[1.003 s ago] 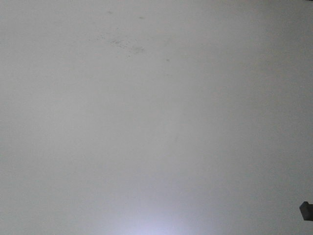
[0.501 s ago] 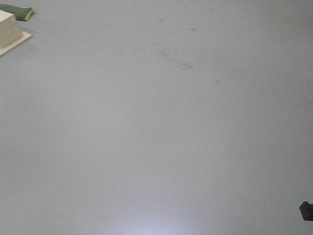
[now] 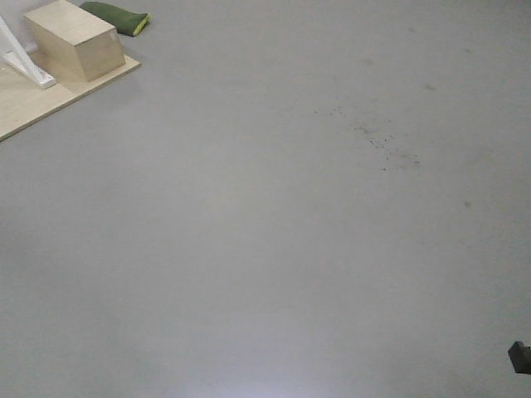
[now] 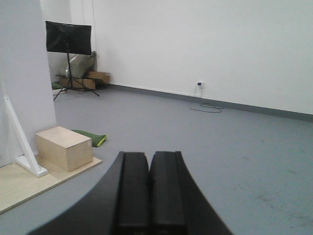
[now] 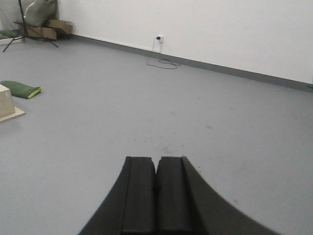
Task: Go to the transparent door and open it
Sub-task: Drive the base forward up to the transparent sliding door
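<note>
The transparent door and its grey handle are not in any view. My left gripper (image 4: 149,155) is shut and empty, held above the grey floor and pointing towards a far white wall. My right gripper (image 5: 156,159) is also shut and empty, over bare floor. A white triangular support brace (image 4: 20,139) stands on a pale wooden platform (image 4: 19,188) at the left, against a flat pale panel (image 4: 22,68). The brace also shows in the front view (image 3: 21,58), at the top left corner.
A pale wooden box (image 3: 75,46) sits on the platform (image 3: 33,104), with a green cushion (image 3: 116,16) behind it. A black music stand (image 4: 68,39) and cardboard boxes (image 4: 95,78) stand far left. A cable (image 5: 161,61) lies by the wall socket. Dark specks (image 3: 386,141) mark the floor.
The front view has swung left: the box, platform, green cushion and brace have come in at the top left, and the floor specks have shifted right and down. Both grippers stay shut.
</note>
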